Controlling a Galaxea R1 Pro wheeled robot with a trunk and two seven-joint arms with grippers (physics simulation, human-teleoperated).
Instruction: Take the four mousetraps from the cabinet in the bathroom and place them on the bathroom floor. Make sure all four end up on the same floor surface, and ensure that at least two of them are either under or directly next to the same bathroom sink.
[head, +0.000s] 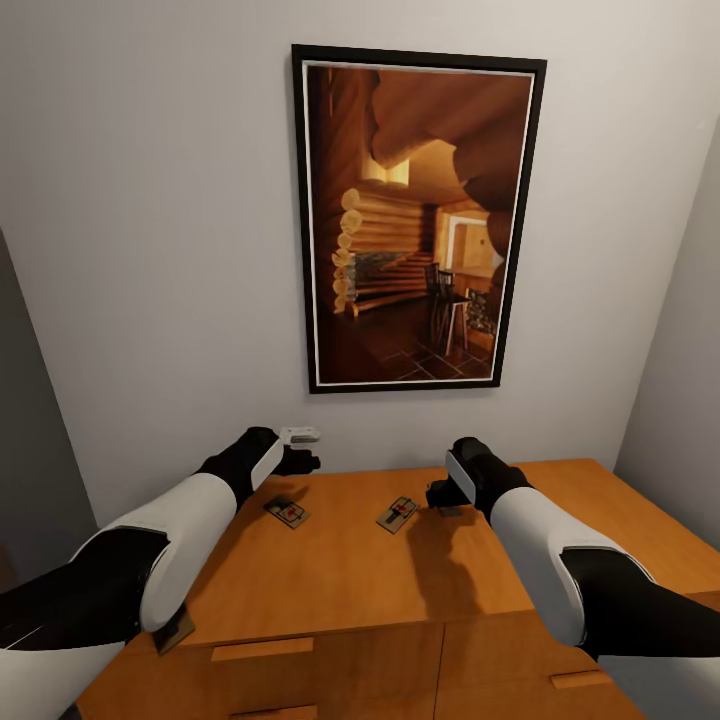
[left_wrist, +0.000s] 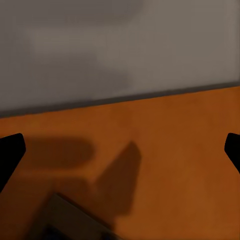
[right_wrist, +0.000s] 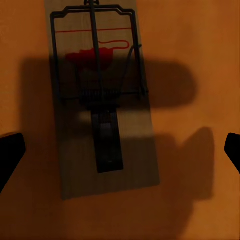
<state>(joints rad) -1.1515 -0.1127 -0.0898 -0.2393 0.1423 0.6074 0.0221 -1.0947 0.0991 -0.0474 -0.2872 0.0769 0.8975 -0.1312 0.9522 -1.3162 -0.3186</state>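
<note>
Overhead, the right gripper hung spread wide above a mousetrap on the cabinet top, and the left gripper, equally spread, hovered near another mousetrap. Neither trap was gripped yet, so the task looked barely begun.

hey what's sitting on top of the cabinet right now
Four mousetraps lie flat on the cabinet top: one near the left gripper, one just left of the right gripper, one beneath the right gripper, and one at the front left by the left forearm. The arms cover parts of the top.

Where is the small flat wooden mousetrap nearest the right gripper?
In the head view, that mousetrap lies on the orange-brown wooden cabinet top, beneath the right gripper, below the framed picture.
</note>
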